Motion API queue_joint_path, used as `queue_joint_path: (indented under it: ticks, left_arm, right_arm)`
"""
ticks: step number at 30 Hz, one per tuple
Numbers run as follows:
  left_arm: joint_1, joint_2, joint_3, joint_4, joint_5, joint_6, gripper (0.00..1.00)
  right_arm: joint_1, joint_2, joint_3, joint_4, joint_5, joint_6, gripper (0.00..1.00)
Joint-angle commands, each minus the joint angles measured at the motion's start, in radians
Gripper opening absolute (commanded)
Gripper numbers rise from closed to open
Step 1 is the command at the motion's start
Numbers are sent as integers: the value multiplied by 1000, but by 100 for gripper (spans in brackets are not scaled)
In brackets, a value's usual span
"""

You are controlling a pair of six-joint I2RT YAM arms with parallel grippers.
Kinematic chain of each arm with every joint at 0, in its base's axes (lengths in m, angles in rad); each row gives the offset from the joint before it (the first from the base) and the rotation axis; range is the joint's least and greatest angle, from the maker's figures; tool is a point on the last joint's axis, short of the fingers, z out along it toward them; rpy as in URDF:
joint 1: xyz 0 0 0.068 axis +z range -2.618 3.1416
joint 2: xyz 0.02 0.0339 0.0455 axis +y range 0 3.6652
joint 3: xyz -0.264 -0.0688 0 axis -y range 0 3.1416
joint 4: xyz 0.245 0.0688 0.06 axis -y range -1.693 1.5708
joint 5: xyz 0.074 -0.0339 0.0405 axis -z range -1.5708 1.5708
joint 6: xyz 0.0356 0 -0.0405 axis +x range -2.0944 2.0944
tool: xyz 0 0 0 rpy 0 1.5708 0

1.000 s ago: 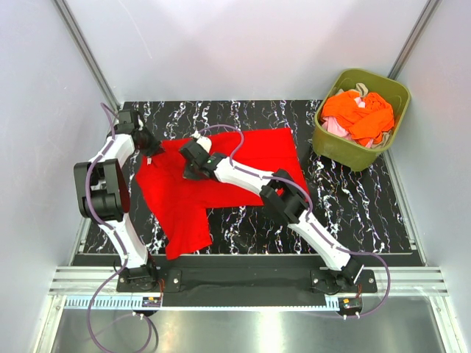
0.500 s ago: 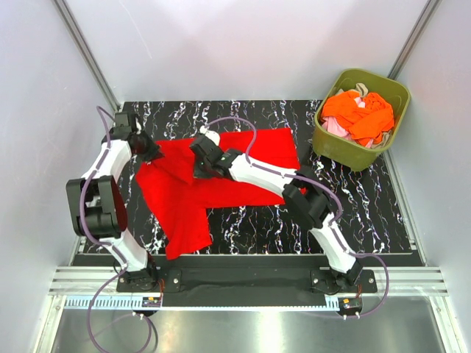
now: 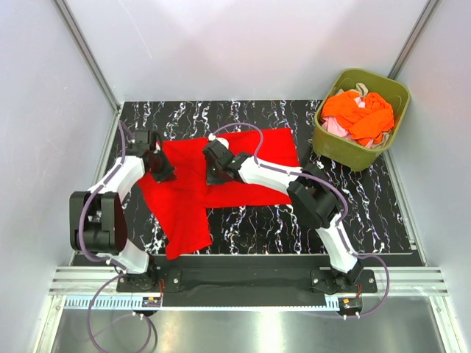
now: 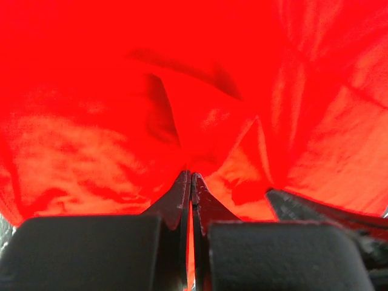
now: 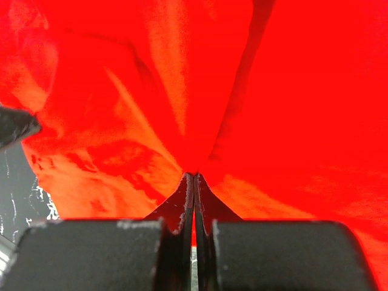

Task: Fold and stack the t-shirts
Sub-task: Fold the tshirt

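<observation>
A plain bright red t-shirt (image 3: 193,207) lies spread on the black marbled table (image 3: 353,213), one part trailing toward the near edge. My left gripper (image 3: 163,173) is shut on a pinch of its left side; the cloth (image 4: 121,91) fills the left wrist view above the closed fingertips (image 4: 182,191). My right gripper (image 3: 214,176) is shut on the cloth near the shirt's middle; the red fabric (image 5: 291,91) rises from its closed tips (image 5: 193,177). Orange, pale pink and beige shirts (image 3: 358,114) are heaped in the bin.
An olive-green plastic bin (image 3: 352,151) stands at the table's far right corner. White enclosure walls close in at the left, back and right. A metal rail (image 3: 243,283) runs along the near edge by the arm bases.
Both grippers have moved rightward and toward the near side with the red cloth, drawing the shirt's left and upper edge inward over the body. The left arm has swung in from the table's far-left corner.
</observation>
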Motion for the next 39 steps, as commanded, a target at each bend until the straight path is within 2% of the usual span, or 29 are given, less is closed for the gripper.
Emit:
queue_joint_path:
  ticks: [1, 11, 14, 17, 19, 20, 22, 24, 27, 39]
  left_arm:
    - [-9, -72, -26, -1, -77, -26, 0]
    - [-34, -140, -125, -3, -47, -112, 0]
    - [-40, -131, -144, -1, -48, -122, 0]
    - [-43, -131, -153, -3, -56, -112, 27]
    - [-43, -149, -150, -6, -70, -85, 33]
    - [-43, -158, -141, -9, -79, -59, 35]
    - [-40, -181, -130, -27, -107, -42, 40]
    - [-40, -189, -121, -30, -85, -28, 41]
    - [-41, -177, -133, -18, -32, -16, 49]
    - [-43, -172, -279, 126, 10, 20, 52]
  right_arm:
    - [-23, -92, -16, 40, -34, -47, 0]
    - [-51, -112, -49, 68, -115, -71, 0]
    - [-52, -112, -52, 70, -135, -73, 3]
    - [-55, -112, -61, 70, -177, -76, 13]
    - [-55, -125, -72, 70, -189, -73, 19]
    - [-57, -131, -87, 70, -189, -68, 25]
    - [-58, -151, -102, 70, -187, -62, 30]
    - [-61, -157, -119, 68, -190, -68, 38]
    - [-69, -146, -125, 68, -221, -89, 43]
    - [-89, -113, -151, 65, -263, -214, 46]
